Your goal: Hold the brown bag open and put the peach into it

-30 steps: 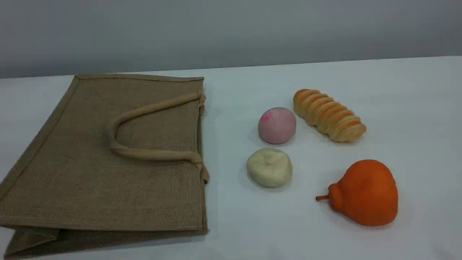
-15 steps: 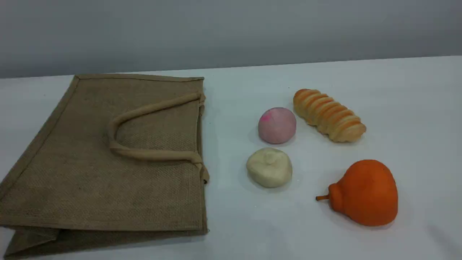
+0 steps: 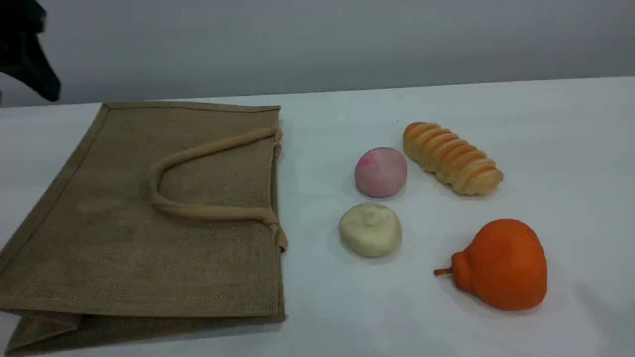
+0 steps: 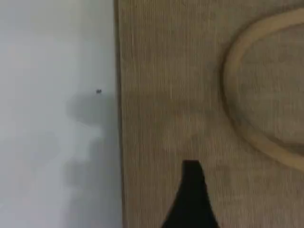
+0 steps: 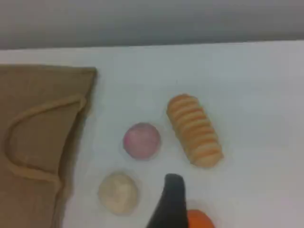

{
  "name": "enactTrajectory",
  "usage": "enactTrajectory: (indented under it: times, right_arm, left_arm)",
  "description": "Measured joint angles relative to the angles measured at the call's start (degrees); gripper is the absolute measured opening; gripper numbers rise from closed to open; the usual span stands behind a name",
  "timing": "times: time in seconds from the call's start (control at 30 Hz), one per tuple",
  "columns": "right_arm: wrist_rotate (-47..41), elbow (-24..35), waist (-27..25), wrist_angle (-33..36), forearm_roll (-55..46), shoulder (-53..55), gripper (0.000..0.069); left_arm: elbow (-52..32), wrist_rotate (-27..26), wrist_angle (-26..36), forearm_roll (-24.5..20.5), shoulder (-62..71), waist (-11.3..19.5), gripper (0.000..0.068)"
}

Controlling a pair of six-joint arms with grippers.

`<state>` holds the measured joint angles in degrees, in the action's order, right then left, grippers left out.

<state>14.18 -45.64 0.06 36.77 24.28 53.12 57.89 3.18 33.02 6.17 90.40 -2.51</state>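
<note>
On the table, brown bag (image 3: 149, 213) flat, peach (image 3: 380, 172) beside it, both grippers spread, empty.

— What's lying beyond the right fingertip?

— A ridged bread roll (image 3: 452, 157) up ahead, right of it. A cream lumpy ball (image 3: 370, 229) sits just to its left, an orange pear (image 3: 500, 265) right under it, all on the white table (image 3: 545, 124).

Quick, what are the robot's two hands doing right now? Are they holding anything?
Left gripper: open, holding nothing, above the brown bag.
Right gripper: open, holding nothing.
</note>
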Motion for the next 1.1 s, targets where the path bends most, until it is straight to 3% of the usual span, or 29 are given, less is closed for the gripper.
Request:
enactTrajectory:
  times: [0.3, 0.67, 1.1]
  right_arm:
    - [0.0, 0.0, 0.0, -4.67, 0.36, 4.82, 0.0584]
    - [0.0, -0.05, 0.0, -4.61, 0.49, 5.27, 0.0584]
    - [0.06, -0.05, 0.0, -4.23, 1.19, 5.22, 0.0584]
  left_arm:
    - [6.21, -0.01, -2.16, -0.06, 11.5, -1.76, 0.0507]
    - [13.0, -0.16, -2.08, 0.05, 24.28, -3.87, 0.0507]
    - [16.55, -0.16, -5.23, 1.67, 31.97, -4.06, 0.0507]
